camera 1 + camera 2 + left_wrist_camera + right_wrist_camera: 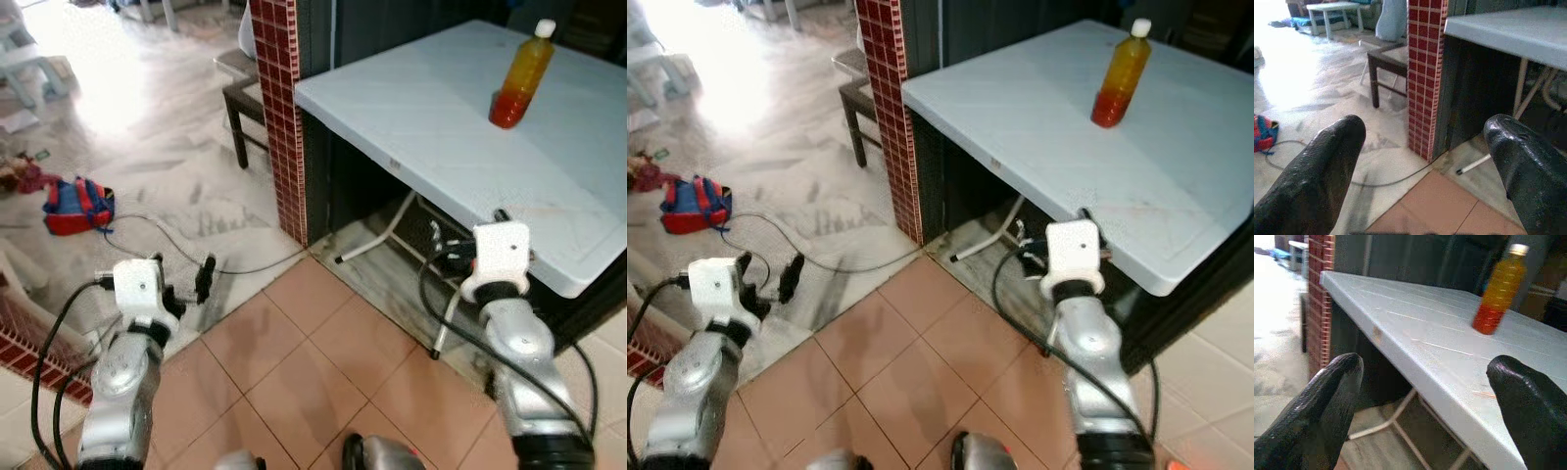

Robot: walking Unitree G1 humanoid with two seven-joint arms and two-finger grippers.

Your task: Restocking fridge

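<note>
Bottle of orange drink stood upright on the white table, well back from its near edge. Right pincer hung just before that edge, fingers apart and empty. Left pincer hovered over the floor, fingers apart too.

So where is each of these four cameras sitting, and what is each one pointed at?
Left eye view: on the head, looking down at the white table with the bottle; both silver arms show.
Right eye view: the head's other eye, same scene, slightly shifted.
Left wrist view: on the left arm, looking between the open left gripper toward the red tiled pillar.
Right wrist view: on the right arm, looking between the open right gripper at the table edge and bottle.
Both wrist views share table and pillar.
</note>
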